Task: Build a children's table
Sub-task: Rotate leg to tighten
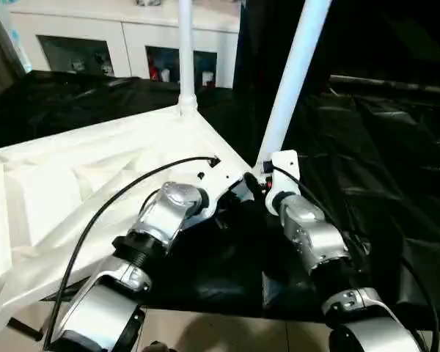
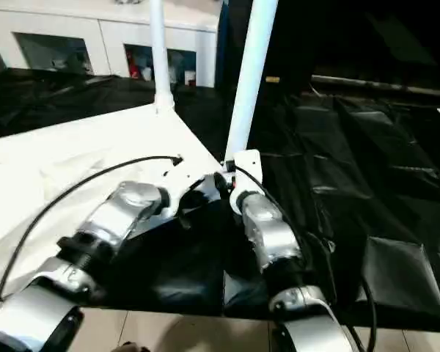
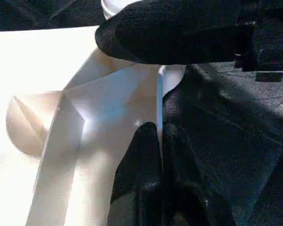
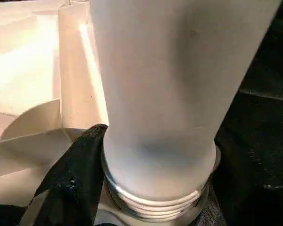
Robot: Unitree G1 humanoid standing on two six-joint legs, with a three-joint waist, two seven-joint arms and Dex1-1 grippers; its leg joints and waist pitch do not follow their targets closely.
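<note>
The white table top [image 1: 95,169] lies upside down on a black sheet. One white leg [image 1: 185,59] stands upright in the far corner socket. A second leg [image 1: 297,66] leans at the near corner, its threaded end [image 4: 155,200] sitting at the socket. My right gripper [image 1: 268,177] is closed around this leg's base, one black finger [image 4: 75,181] against it. My left gripper [image 3: 159,132] is shut on the thin raised rim [image 3: 159,94] of the top beside that corner.
A white cabinet [image 1: 125,37] with glass-front shelves stands at the back. The black sheet [image 1: 381,161] spreads to the right of the top. A black cable [image 1: 110,213] loops over my left forearm. Pale floor [image 1: 205,330] shows near the front edge.
</note>
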